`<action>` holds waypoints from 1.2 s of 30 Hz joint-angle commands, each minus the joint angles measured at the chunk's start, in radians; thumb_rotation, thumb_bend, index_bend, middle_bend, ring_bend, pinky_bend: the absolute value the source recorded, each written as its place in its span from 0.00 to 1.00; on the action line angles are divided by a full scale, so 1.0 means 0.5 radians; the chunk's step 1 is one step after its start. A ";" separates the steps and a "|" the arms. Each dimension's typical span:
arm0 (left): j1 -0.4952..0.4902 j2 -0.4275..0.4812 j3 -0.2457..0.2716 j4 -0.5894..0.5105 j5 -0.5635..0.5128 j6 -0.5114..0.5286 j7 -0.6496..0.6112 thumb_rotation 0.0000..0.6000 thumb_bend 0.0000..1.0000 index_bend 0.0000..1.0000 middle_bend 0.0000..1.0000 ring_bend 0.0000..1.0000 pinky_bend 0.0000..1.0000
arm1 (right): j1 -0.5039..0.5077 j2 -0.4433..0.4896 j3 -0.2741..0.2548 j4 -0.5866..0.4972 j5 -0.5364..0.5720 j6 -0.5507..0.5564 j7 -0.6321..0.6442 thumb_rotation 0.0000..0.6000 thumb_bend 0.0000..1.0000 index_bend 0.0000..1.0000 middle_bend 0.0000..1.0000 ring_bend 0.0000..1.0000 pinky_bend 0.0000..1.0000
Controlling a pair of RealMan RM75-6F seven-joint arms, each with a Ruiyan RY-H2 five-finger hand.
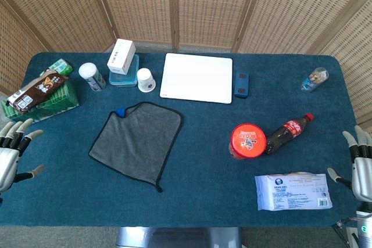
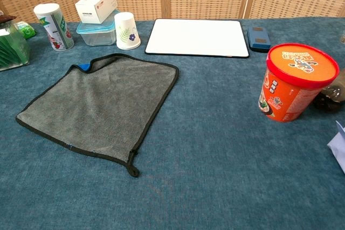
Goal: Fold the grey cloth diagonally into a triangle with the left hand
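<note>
On the table | grey cloth [image 1: 137, 142] flat | white box [image 1: 121, 56] atop lidded container [image 1: 124, 77] | left hand [image 1: 13, 150], right hand [image 1: 360, 164] spread, empty

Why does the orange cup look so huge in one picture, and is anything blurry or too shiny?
In the chest view the round orange-lidded noodle cup looks huge only because that low camera shows it close up; the head view shows it small from above. Both pictures are sharp and evenly lit, with soft shadows; the white rectangular board is bright, without harsh glare.
</note>
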 commanded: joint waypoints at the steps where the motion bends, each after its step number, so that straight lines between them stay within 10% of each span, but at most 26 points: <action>1: 0.002 -0.004 -0.013 0.014 0.002 -0.014 -0.018 1.00 0.06 0.20 0.00 0.00 0.00 | -0.002 0.004 0.000 -0.011 0.003 -0.005 0.007 1.00 0.00 0.12 0.00 0.00 0.00; 10: -0.103 -0.141 -0.092 0.290 0.096 -0.085 -0.132 1.00 0.06 0.21 0.00 0.00 0.00 | -0.014 0.031 -0.001 -0.051 -0.008 0.002 0.044 1.00 0.00 0.12 0.00 0.00 0.00; 19: -0.526 -0.504 -0.226 1.131 0.369 -0.183 -0.383 1.00 0.06 0.22 0.00 0.00 0.00 | 0.003 0.050 0.014 -0.071 0.052 -0.067 0.073 1.00 0.00 0.12 0.00 0.00 0.00; 36: -1.115 -1.164 -0.061 2.398 0.614 -0.472 -0.682 1.00 0.06 0.30 0.00 0.00 0.04 | 0.036 0.054 0.057 -0.073 0.180 -0.153 0.062 1.00 0.00 0.12 0.00 0.00 0.00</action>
